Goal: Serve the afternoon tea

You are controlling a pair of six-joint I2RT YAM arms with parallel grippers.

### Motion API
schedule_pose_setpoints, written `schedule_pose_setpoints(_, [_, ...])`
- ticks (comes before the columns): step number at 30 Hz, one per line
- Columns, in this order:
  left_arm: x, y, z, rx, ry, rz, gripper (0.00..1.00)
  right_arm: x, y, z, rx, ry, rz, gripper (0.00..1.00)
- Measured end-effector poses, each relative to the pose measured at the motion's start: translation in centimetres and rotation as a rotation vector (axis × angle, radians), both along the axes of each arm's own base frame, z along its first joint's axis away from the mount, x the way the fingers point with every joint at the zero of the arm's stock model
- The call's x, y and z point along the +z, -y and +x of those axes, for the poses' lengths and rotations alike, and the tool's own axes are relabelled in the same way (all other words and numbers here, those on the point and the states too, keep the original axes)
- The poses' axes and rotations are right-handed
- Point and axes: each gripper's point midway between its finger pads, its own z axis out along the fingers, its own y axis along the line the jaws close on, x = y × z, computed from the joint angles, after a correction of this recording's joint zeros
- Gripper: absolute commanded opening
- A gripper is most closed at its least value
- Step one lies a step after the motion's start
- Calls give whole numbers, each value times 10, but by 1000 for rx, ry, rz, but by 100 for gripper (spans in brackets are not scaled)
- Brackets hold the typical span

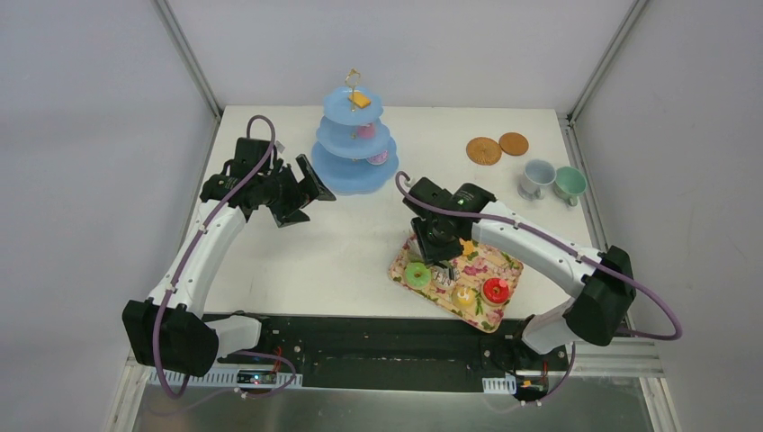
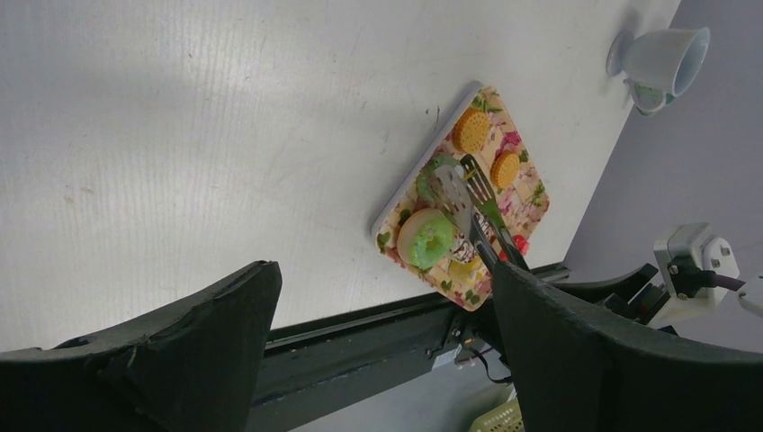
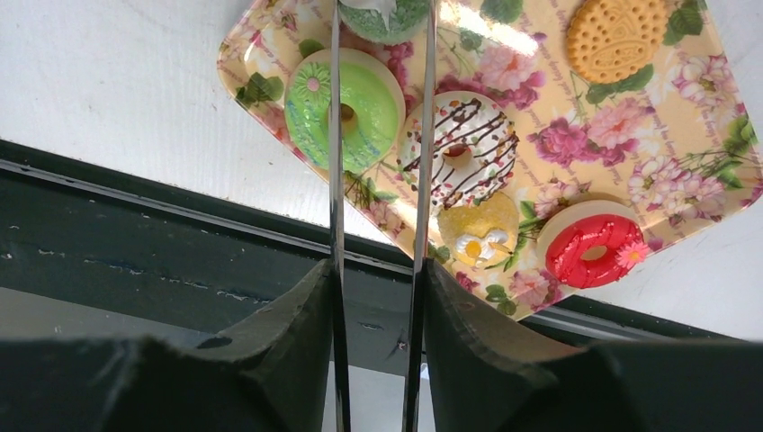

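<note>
— While your right end effector [image 3: 376, 297] hangs above the flowered tray [image 3: 684, 153], what does it carry?

— My fingers are clamped on a pair of metal tongs [image 3: 336, 180], one finger outside each arm, so that a squeeze narrows the blades. The arms run forward nearly parallel with a gap between them, and their tips bracket a green cupcake [image 3: 400, 20] at the top edge of the right wrist view. Whether the blades touch it I cannot tell; the frame cuts the tips off.

— Where do the other sweets lie?

— The unserved ones lie on the tray: a green donut [image 3: 373, 117] beneath one tong arm, a white chocolate-striped donut [image 3: 486, 153] just beside it, a small yellow cupcake [image 3: 481, 236] nearer the tray's rim, a red donut [image 3: 562, 252], and an orange biscuit [image 3: 616, 36] toward the far corner. Tongs, I judge, suit such small pieces better than my broad fingers.

— And the destination?

— Probably the blue three-tier stand [image 1: 337, 175] at the far side of the table [image 1: 360, 243], well apart from the tray; each tier already bears a sweet, so serving is partly done. My left end effector [image 1: 304, 200] hovers just beside the stand, fingers apart and holding nothing, which keeps it clear of the path I would carry along.
</note>
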Motion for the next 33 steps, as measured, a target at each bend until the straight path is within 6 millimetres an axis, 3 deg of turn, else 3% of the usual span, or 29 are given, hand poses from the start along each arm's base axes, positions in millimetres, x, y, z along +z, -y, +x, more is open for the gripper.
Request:
schedule_pose_setpoints(7, [0, 0, 0, 0, 2, 0, 91, 10, 3, 5, -15, 33, -15, 29])
schedule_pose_setpoints(14, [4, -1, -1, -1, 3, 7, 91, 41, -17, 20, 7, 138, 121, 29])
schedule_pose_setpoints(17, [12, -5, 0, -1, 25, 29, 91, 57, -40, 37, 25, 194, 189, 27])
schedule_pose_setpoints(27, [36, -29, -23, 33, 98, 140, 91, 117, -156, 121, 44, 371, 449, 27])
schedule_pose_setpoints(33, [43, -43, -43, 49, 125, 193, 91, 125, -206, 154, 61, 403, 523, 27])
